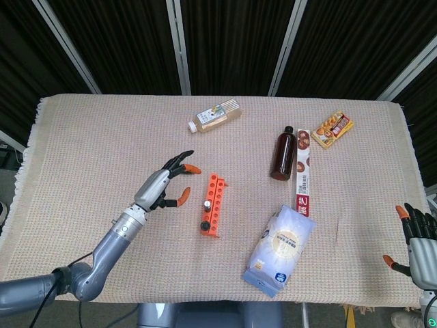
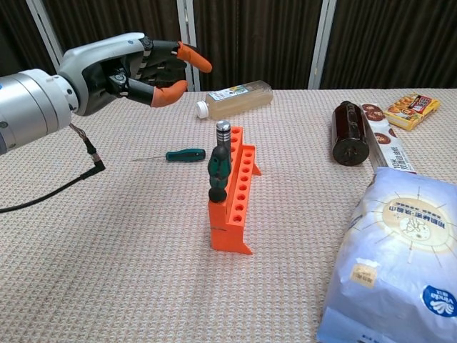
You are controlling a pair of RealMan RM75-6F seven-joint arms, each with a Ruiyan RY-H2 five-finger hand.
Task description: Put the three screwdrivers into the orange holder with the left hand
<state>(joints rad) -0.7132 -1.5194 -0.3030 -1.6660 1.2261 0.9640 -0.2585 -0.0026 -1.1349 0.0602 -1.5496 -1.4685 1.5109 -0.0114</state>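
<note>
The left hand (image 2: 136, 68), grey-backed with black fingers (image 2: 187, 53) tipped in orange, hovered above the table (image 1: 89, 143) with its fingers apart and slightly curled, holding nothing. In the head view it (image 1: 162, 186) sat just left of the orange plastic holder (image 1: 212, 205), not touching it.

The holder (image 2: 234, 200), a long rack with two rows of round holes, stood on the beige woven table cover. Two screwdrivers, one with a dark green handle and one with a silver cap (image 2: 217, 161), stood upright in holes near the holder's near end. A third screwdriver with a green handle and thin metal shaft (image 2: 175, 155) lay flat on the table, to the left of the holder and below the raised hand; the head view hid it behind the hand. Only these three screwdrivers could be seen.

Farther back lay one clear plastic bottle of pale drink with a white cap (image 1: 214, 115), on its side. To the right lay one brown glass bottle (image 1: 284, 153), one long narrow white and red box (image 1: 303, 169) beside it, and one small yellow snack packet (image 1: 332, 129). One pale blue and white bag (image 1: 280, 249) lay near the front edge.

The right hand (image 1: 418, 239), fingers spread and holding nothing, sat at the far right, off the table's corner.
</note>
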